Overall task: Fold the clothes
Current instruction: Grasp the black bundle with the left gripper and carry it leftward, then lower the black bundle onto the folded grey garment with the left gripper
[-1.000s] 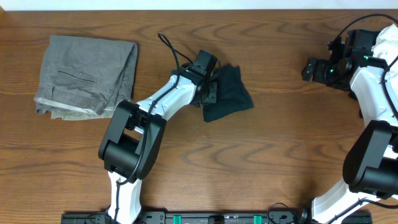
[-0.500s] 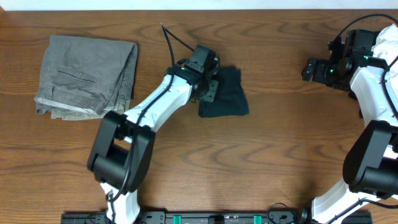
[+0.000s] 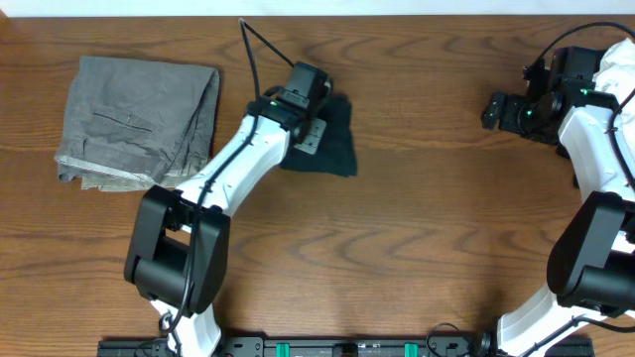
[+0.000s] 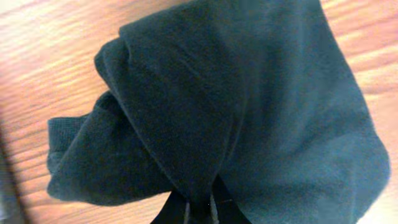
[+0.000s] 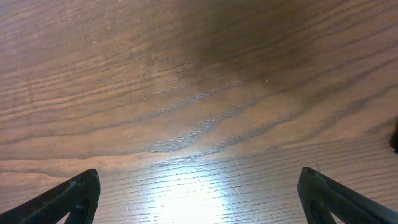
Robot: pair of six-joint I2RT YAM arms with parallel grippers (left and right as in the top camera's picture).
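A small folded black garment (image 3: 334, 149) hangs from my left gripper over the wooden table (image 3: 417, 238), left of centre near the back. My left gripper (image 3: 310, 135) sits at its left edge, shut on a pinch of the cloth. In the left wrist view the black garment (image 4: 249, 93) fills most of the picture, bunched in folds that run down into my left gripper (image 4: 200, 208). Folded grey trousers (image 3: 139, 119) rest at the far left. My right gripper (image 3: 492, 109) stands open at the far right, and my right gripper (image 5: 199, 186) shows only bare wood between its fingers.
A white garment (image 3: 617, 67) lies at the back right corner, partly hidden behind the right arm. A black cable (image 3: 260, 55) loops up from the left arm toward the table's back edge.
My left gripper has lifted the black garment and carried it leftward and slightly back, toward the grey trousers. The right arm has not moved.
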